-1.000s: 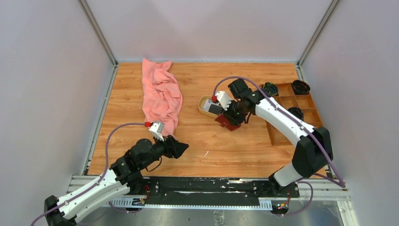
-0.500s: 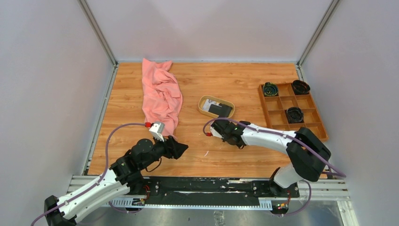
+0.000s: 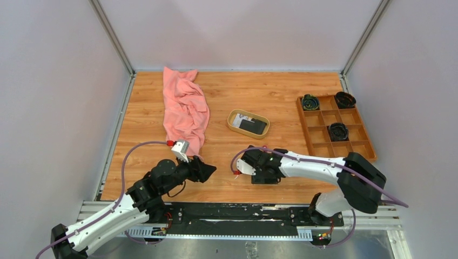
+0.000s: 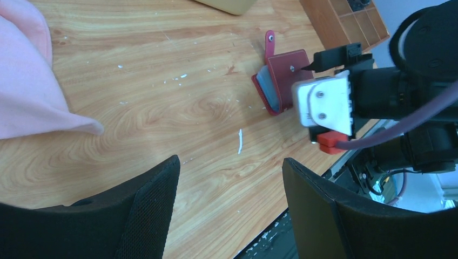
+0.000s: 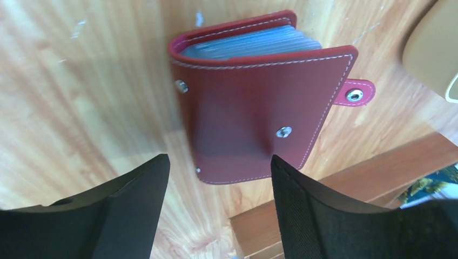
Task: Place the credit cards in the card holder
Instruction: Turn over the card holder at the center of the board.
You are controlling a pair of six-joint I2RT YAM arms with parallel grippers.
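Card holder (image 5: 254, 113) now down, beyond right jaws

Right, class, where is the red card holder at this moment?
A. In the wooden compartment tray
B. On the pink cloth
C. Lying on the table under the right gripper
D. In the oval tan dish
C: the right wrist view shows the card holder lying flat on the table, with the right gripper above it, jaws apart and not touching it.

A lab robot cell: plain pale panels (image 3: 237, 32) on metal posts (image 3: 110, 35) box in a wood-grain counter (image 3: 243, 86). At 6 o'clock, two arms (image 3: 318, 162) are bolted to a metal rail (image 3: 237, 221).
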